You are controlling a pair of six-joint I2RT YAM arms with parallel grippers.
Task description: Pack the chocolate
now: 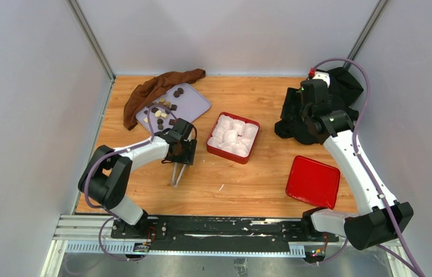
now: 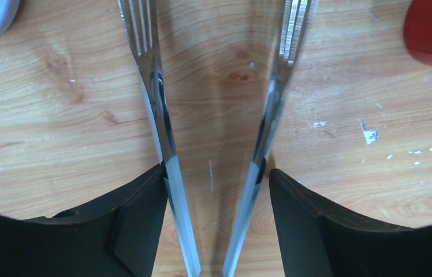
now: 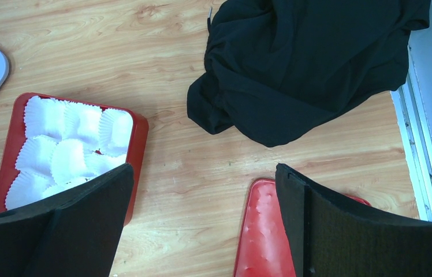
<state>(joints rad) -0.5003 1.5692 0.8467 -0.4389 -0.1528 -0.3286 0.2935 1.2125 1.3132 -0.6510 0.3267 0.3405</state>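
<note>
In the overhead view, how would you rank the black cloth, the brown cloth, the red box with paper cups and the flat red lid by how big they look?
Largest to smallest:
1. black cloth, though the arm hides part of it
2. brown cloth
3. and 4. red box and red lid: too alike to rank

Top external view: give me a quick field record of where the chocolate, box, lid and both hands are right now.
chocolate: on lavender tray, far left
red box: centre, holds white paper cups, no chocolate seen
red lid: right of box, apart
left hand: fork-like tongs spread over bare wood, nothing between
right hand: open, raised near black cloth
</note>
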